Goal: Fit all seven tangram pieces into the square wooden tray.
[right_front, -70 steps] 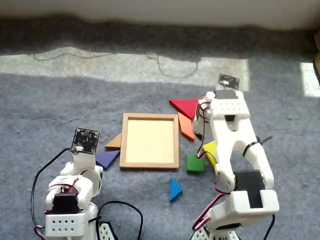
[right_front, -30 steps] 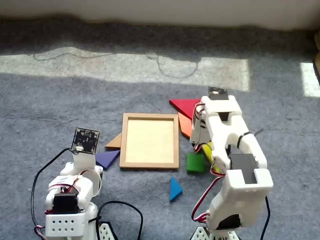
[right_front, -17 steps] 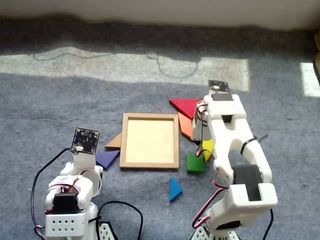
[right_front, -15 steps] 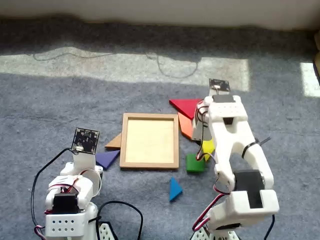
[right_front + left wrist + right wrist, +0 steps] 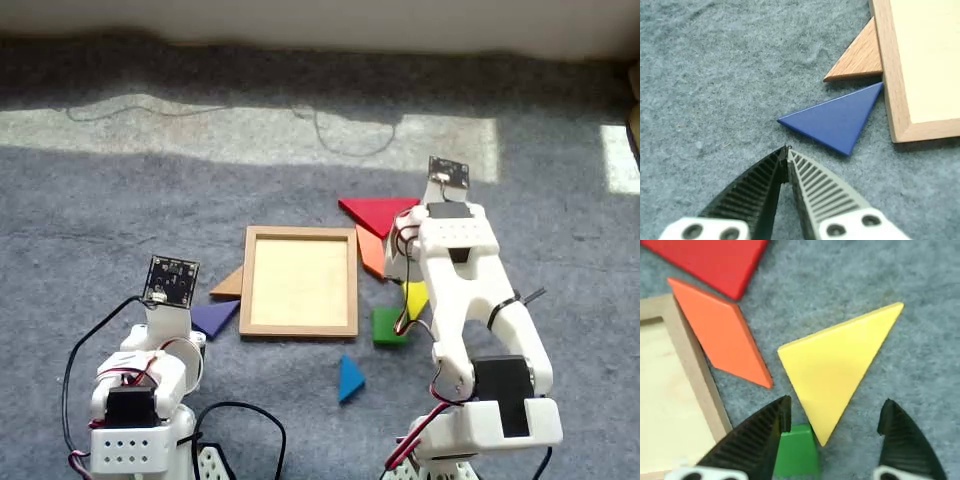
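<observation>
The white left arm [image 5: 140, 385] sat folded at lower left, left end effector [image 5: 786, 151] closed. The white right arm [image 5: 470, 300] stood extended at right, right end effector [image 5: 836, 411] spread.

Yellow triangle [image 5: 837, 365], orange parallelogram [image 5: 722, 335], green square [image 5: 390, 326].

The surface [image 5: 150, 200] is grey cloth, felt-like, matt and fuzzy. The tray [image 5: 300, 330] is pale bare wood, smooth and matt. The brown triangle [image 5: 860, 60] is unpainted wood with faint grain. The blue triangle [image 5: 837, 120] and yellow triangle [image 5: 837, 360] look painted, smooth, with a dull sheen. The left fingers [image 5: 815, 185] are ribbed matt plastic.
</observation>
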